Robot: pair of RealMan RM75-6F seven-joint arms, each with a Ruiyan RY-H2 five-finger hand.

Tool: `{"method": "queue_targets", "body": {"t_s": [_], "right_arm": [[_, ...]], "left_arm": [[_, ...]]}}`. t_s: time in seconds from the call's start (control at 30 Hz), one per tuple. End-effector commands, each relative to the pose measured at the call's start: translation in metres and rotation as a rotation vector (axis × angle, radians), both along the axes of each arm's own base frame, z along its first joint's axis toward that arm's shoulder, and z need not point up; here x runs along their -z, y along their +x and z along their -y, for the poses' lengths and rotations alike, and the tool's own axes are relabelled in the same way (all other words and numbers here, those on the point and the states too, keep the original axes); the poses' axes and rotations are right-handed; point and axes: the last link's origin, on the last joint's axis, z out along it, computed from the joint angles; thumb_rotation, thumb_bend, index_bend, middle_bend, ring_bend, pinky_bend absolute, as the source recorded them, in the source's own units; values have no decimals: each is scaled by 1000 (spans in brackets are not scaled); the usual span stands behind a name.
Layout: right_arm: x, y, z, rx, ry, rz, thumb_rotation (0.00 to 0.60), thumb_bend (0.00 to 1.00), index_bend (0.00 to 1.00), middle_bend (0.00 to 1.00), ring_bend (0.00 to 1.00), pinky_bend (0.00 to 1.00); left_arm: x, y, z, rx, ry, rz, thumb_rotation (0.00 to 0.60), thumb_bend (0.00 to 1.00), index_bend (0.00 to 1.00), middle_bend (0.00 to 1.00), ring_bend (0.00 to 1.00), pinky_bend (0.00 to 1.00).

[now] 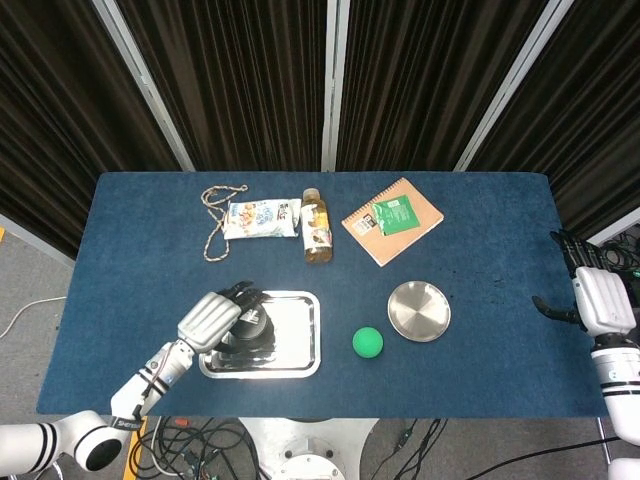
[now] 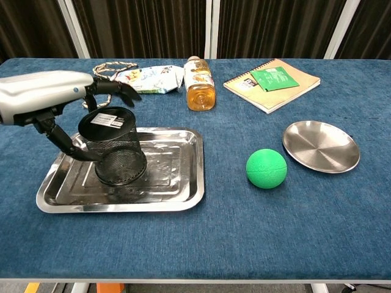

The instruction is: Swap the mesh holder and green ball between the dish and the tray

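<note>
The black mesh holder [image 1: 250, 326] [image 2: 113, 147] stands upside down in the left half of the steel tray [image 1: 298, 342] [image 2: 178, 177]. My left hand [image 1: 210, 318] [image 2: 43, 101] hovers over its left side with fingers spread past the rim; the thumb lies close to the holder's wall, and no grip shows. The green ball [image 1: 368, 342] [image 2: 266, 168] lies on the blue cloth between the tray and the round steel dish [image 1: 419, 311] [image 2: 321, 146], which has nothing in it. My right hand [image 1: 598, 300] hangs at the table's right edge, fingers apart and holding nothing.
Along the back lie a rope [image 1: 215, 220], a snack packet [image 1: 260, 217], a bottle on its side [image 1: 316, 227] [image 2: 198, 83] and a spiral notebook [image 1: 392, 220] [image 2: 272, 82] with a green packet on it.
</note>
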Motion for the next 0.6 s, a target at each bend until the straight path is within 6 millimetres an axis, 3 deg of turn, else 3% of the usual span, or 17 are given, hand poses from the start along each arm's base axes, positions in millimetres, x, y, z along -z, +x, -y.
{"method": "queue_targets", "body": {"t_s": [0.03, 0.2, 0.43, 0.6], "right_arm": [[0, 1, 0, -3, 3, -1, 600, 176, 0, 29, 0, 0], [3, 6, 0, -18, 26, -16, 600, 176, 0, 29, 0, 0], [16, 19, 4, -53, 85, -47, 600, 176, 0, 28, 0, 0], [42, 38, 6, -117, 187, -76, 600, 176, 0, 28, 0, 0]], "left_arm": [[-7, 1, 1, 2, 20, 19, 600, 103, 123, 148, 79, 360], [-26, -5, 8, -15, 64, 7, 600, 96, 121, 140, 73, 353], [-73, -36, 23, -146, 208, -35, 600, 99, 121, 118, 74, 344], [-107, -63, 27, -230, 394, -77, 600, 103, 122, 118, 73, 331]]}}
